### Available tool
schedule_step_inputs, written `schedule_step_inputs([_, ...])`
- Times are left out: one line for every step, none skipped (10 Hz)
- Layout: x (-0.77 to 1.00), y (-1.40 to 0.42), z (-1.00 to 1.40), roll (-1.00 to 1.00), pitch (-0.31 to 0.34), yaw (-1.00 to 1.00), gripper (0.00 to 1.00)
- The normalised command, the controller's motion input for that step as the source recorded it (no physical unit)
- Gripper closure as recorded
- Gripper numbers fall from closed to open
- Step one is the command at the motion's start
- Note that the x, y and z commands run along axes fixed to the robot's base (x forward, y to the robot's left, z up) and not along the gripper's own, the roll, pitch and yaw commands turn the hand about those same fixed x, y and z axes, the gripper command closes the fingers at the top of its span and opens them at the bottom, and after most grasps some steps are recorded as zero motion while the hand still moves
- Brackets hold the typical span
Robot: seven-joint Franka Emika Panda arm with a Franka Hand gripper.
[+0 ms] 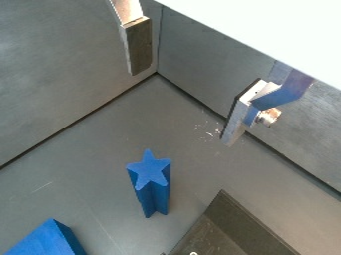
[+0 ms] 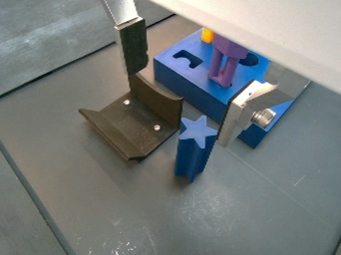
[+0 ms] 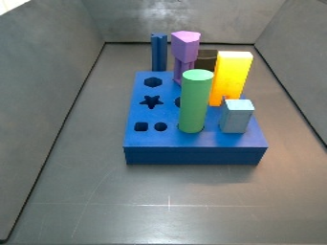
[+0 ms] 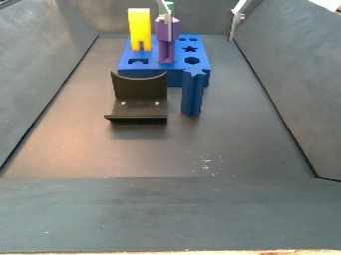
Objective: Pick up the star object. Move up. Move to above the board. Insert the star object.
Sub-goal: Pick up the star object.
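The star object [image 1: 150, 184] is a slim dark blue post with ridged sides. It stands upright on the grey floor beside the board [image 2: 180, 72], also seen in both side views [image 3: 159, 53] [image 4: 194, 90]. The board [image 3: 192, 145] is a thick blue block with a free star hole [image 3: 151, 100] in its top. My gripper [image 1: 186, 105] is open and empty above the floor, and the star object stands apart from its fingers [image 1: 138, 45]. In a wrist view the gripper [image 2: 184, 108] hangs over the star object [image 2: 193, 147].
The dark fixture [image 2: 134, 122] stands on the floor next to the star object and the board, also in a side view [image 4: 138, 100]. A purple pentagonal post [image 3: 186, 48], green cylinder [image 3: 194, 100], yellow block [image 3: 231, 77] and light blue cube [image 3: 236, 115] stand in the board. Grey walls enclose the floor.
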Motion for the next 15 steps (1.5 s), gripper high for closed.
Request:
schedule_step_inputs([0.00, -0.03, 0.00, 0.00, 0.000, 0.00, 0.00])
schedule_step_inputs([0.00, -0.16, -0.03, -0.01, 0.000, 0.01, 0.00])
schedule_step_inputs([0.00, -0.28, -0.01, 0.00, 0.000, 0.09, 0.00])
schedule_step_inputs([0.01, -0.33, -0.06, -0.03, -0.007, 0.07, 0.00])
schedule_step_inputs([0.00, -0.34, -0.08, 0.00, 0.000, 0.00, 0.00])
schedule_step_inputs([0.00, -0.25, -0.06, 0.00, 0.000, 0.00, 0.00])
schedule_step_inputs([0.02, -0.21, -0.17, 0.00, 0.000, 0.00, 0.00])
schedule_step_inputs([0.05, -0.19, -0.25, -0.01, 0.000, -0.01, 0.00])
schedule_step_inputs([0.05, -0.13, -0.41, 0.00, 0.000, 0.00, 0.00])
schedule_step_inputs([0.00, -0.03, -0.52, 0.01, 0.000, 0.00, 0.00])
schedule_step_inputs([0.00, 0.00, -0.58, 0.03, 0.000, 0.00, 0.00])
schedule_step_inputs([0.03, 0.00, -0.60, 0.00, 0.000, 0.00, 0.00])
schedule_step_inputs([0.07, 0.00, -0.64, 0.00, 0.000, 0.00, 0.00])
schedule_step_inputs([0.07, 0.00, -0.70, 0.00, 0.000, 0.00, 0.00])
schedule_step_inputs([0.07, 0.00, -0.70, 0.00, 0.000, 0.00, 0.00])
